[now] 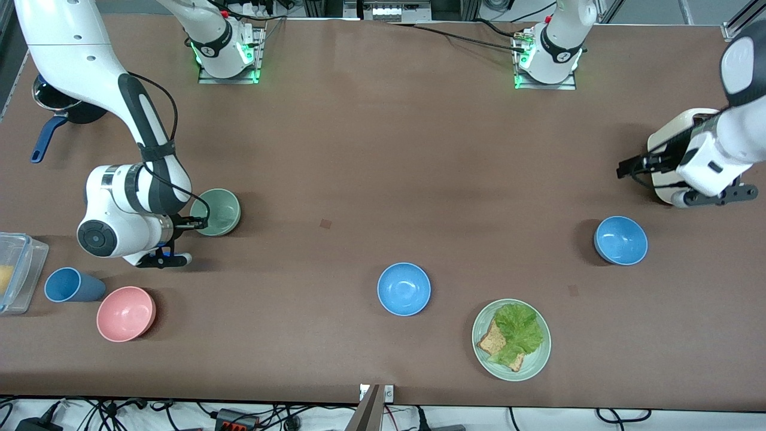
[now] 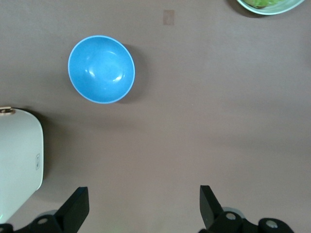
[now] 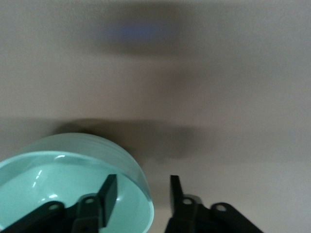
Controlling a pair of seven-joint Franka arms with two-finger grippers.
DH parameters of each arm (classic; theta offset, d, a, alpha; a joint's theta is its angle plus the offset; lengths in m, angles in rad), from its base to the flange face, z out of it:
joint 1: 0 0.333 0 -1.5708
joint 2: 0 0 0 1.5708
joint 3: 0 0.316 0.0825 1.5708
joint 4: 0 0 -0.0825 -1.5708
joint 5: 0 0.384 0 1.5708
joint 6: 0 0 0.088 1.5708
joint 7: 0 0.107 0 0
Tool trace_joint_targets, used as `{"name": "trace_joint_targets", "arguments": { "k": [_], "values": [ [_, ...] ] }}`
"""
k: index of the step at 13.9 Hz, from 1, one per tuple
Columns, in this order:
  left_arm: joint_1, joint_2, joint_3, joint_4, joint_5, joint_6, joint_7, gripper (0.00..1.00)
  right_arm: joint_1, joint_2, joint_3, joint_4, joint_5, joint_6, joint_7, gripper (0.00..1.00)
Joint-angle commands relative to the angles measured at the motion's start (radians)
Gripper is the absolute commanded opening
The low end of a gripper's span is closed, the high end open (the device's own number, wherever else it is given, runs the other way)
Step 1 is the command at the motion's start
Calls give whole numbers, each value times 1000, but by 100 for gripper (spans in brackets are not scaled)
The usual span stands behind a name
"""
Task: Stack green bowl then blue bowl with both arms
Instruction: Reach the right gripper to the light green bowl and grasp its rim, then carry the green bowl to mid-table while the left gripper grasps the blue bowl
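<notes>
- Plate (image 1: pixel 482 353), pale green, carrying lettuce and toast: nearest the front camera, toward the left arm's end of the table.
- Pink bowl (image 1: pixel 125 313) with darker blue cup (image 1: pixel 70 285) just beside it: toward the right arm's end. Not task items.
- Blue bowl (image 1: pixel 404 288), sky blue, upright and empty, mid-table. A twin blue bowl (image 1: pixel 620 240) sits a little farther from the camera, toward the left arm's end; looks alone do not tell them apart.
- Green bowl (image 1: pixel 218 211), pale mint, upright on the table toward the right arm's end. Judged light, rigid and smooth-walled, so liable to slip or tip; the rim wall is the natural place to pinch.
- Right gripper (image 3: pixel 141 194): at the green bowl, one finger inside the rim, one outside, jaws partly drawn in around the wall. The pads are not both pressing the wall yet.
- Left gripper (image 2: pixel 143 206): moving over bare table near the twin bowl, fingers spread wide, holding nothing; a white appliance (image 2: pixel 17 160) lies beside it.
</notes>
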State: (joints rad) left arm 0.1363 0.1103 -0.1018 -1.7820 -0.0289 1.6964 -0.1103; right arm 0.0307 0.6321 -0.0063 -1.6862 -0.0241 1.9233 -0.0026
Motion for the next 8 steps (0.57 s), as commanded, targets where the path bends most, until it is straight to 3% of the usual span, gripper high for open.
{"name": "trace_joint_targets", "arguments": {
  "k": [1, 5, 8],
  "values": [
    [23, 92, -1, 7, 69, 80, 20, 100, 0, -12, 5, 8, -1, -49, 12, 0],
    [83, 228, -1, 18, 76, 201, 40, 100, 3, -17, 24, 17, 39, -53, -7, 0],
    [143, 310, 1, 45, 83, 273, 70, 100, 8, -34, 135, 84, 96, -108, 9, 0]
  ]
}}
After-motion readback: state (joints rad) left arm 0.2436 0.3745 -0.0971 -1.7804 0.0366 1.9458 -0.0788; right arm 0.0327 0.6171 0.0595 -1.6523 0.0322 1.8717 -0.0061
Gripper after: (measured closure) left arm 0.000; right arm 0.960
